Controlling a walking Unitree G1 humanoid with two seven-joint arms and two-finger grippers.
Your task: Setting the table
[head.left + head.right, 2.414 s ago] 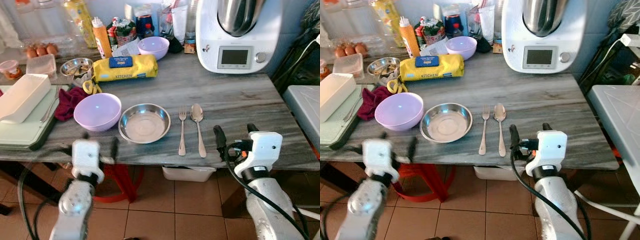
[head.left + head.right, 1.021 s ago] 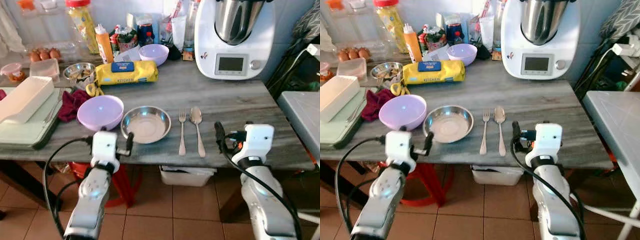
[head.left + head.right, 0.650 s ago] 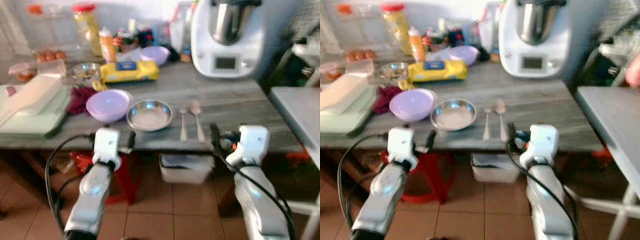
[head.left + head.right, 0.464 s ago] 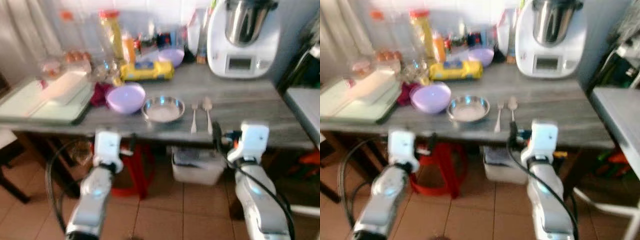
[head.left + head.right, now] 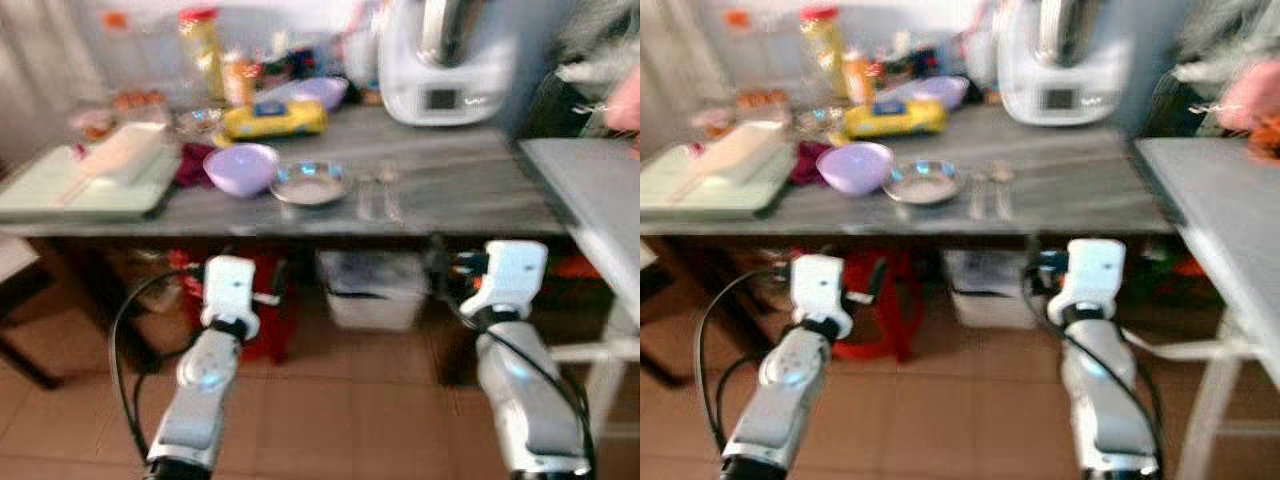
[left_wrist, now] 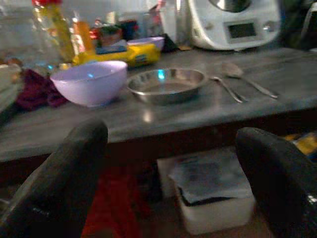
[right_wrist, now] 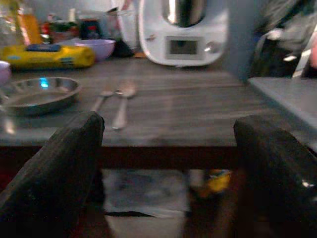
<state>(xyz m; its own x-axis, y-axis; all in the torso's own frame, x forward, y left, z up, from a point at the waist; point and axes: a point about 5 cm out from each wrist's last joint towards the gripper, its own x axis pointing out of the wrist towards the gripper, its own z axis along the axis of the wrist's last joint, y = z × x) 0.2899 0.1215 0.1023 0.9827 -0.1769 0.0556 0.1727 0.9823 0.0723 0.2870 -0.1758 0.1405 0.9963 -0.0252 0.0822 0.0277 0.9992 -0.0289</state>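
Note:
A steel plate (image 5: pixel 311 183) lies on the grey table (image 5: pixel 470 185), with a purple bowl (image 5: pixel 241 166) to its left. To its right lie a fork (image 6: pixel 225 88) and a spoon (image 6: pixel 242 79), side by side. My left gripper (image 6: pixel 171 136) is open and empty, held in front of the table and slightly higher than its top. My right gripper (image 7: pixel 168 126) is open and empty too, at the same height, facing the fork (image 7: pixel 101 98) and spoon (image 7: pixel 122 104). The head views are blurred.
A white kitchen machine (image 5: pixel 440 60), a yellow package (image 5: pixel 275 118), a second purple bowl, bottles and a green tray (image 5: pixel 90 180) crowd the table's back and left. Below stand a red stool (image 5: pixel 262 300) and a white bin (image 5: pixel 375 290). A grey side table (image 5: pixel 590 190) stands right, something pink (image 5: pixel 622 105) above it.
The whole view has pulled back from the table, which now sits farther and higher in the picture. Both grippers have stayed open and empty, still slightly higher than the table top.

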